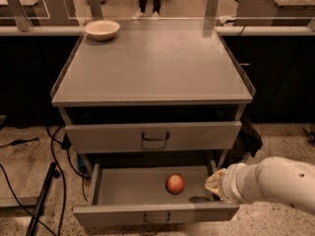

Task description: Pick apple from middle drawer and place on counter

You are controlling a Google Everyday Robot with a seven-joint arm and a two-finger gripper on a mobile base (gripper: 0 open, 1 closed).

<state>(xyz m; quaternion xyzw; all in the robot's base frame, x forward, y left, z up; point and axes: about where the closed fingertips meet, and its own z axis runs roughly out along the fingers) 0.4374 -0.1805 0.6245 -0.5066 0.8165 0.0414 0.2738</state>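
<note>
Apple [175,184] sits on the floor of the middle drawer [155,213], which stands pulled out at the bottom of the cabinet; the fruit lies right of the drawer's centre and touches neither wall. From the one camera view, the robot's white arm reaches in from the right, and the gripper [214,183] at its tip, wrapped in a cream cover, hangs over the drawer's right end, just beside the apple and about level with it. Whether it is open or closed I cannot tell from where it shows. The apple lies to the gripper's left, towards the middle of the drawer, so I would judge the coming move to be a short sideways reach and a dip down onto the fruit. Being round, it offers no long axis to line up with. Above, the upper drawer front [153,136] is shut, and the counter [152,63] spreads broad and grey over it, with a cream bowl [102,29] in its far left corner, well apart from the arm. No brand, label or writing can be read anywhere on the cabinet or the arm.
</note>
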